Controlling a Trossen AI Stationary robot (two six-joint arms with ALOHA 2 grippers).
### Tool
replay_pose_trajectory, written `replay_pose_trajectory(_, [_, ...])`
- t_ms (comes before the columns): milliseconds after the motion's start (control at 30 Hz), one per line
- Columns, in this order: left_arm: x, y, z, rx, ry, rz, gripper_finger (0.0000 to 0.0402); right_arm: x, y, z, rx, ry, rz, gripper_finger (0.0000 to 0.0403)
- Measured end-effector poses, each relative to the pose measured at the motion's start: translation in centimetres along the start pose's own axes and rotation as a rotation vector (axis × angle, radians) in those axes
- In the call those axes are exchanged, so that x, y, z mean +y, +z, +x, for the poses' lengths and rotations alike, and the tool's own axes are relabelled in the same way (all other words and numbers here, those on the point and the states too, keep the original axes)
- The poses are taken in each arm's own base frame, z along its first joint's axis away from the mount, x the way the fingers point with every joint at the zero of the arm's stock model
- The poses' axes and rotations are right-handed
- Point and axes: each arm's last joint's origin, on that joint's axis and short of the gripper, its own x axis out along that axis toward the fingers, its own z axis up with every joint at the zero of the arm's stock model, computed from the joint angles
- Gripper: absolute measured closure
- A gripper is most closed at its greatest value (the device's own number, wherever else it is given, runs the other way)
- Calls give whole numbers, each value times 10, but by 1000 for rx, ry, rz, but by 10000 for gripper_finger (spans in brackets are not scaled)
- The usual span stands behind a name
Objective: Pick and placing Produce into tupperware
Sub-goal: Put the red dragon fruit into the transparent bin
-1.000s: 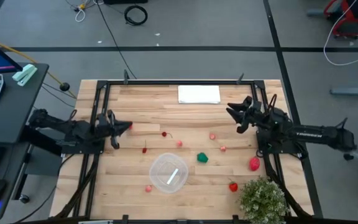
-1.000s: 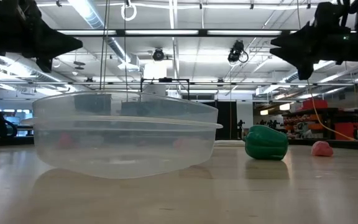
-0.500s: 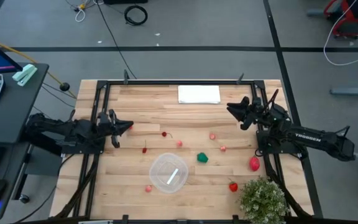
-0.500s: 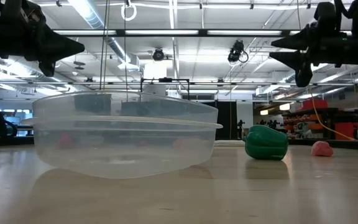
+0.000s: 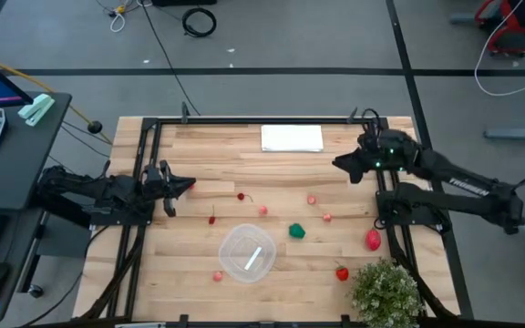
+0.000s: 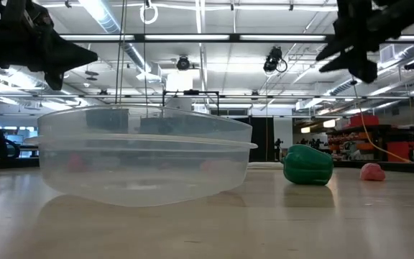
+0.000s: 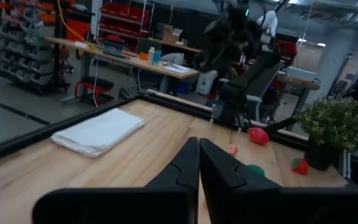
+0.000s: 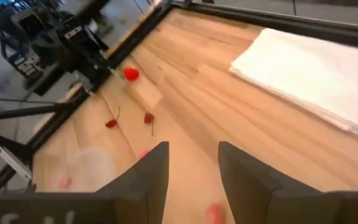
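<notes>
The clear round tupperware (image 5: 247, 253) stands on the table's near middle and fills the low view (image 6: 146, 155). Small produce lies scattered around it: a green pepper (image 5: 296, 231) (image 6: 307, 164), red pieces (image 5: 373, 240) (image 5: 342, 271), pink ones (image 5: 262, 210) (image 5: 311, 199), and cherries (image 5: 241, 196). My left gripper (image 5: 176, 185) (image 7: 199, 155) hovers shut at the table's left edge, with a red piece (image 5: 190, 186) (image 8: 130, 73) just beyond its tips. My right gripper (image 5: 343, 164) (image 8: 191, 162) hangs open above the far right of the table, over bare wood.
A folded white cloth (image 5: 292, 138) (image 8: 316, 65) lies at the far edge. A bushy green plant (image 5: 386, 292) (image 7: 337, 121) stands at the near right corner. A black frame (image 5: 244, 120) borders the table. Bare wood shows between cloth and produce.
My right gripper has turned while staying over the far right of the table. My left arm and the produce have kept still.
</notes>
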Motion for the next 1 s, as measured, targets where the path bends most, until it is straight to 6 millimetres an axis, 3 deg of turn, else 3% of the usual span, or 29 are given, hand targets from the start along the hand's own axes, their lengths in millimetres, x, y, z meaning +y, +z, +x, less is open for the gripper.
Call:
replay_pose_trajectory(200, [1, -4, 0, 34, 8, -6, 383, 33, 21, -3, 214, -86, 78, 255])
replay_pose_trajectory(500, [3, -10, -1, 92, 25, -46, 391, 68, 9, 31, 467, -111, 76, 255])
replay_pose_trajectory(800, [3, -12, -1, 113, 36, -98, 380, 77, -10, 58, 569, -172, 13, 255])
replay_pose_trajectory(1000, [3, -12, -1, 116, 37, -94, 385, 78, -12, 73, 575, -171, -13, 255])
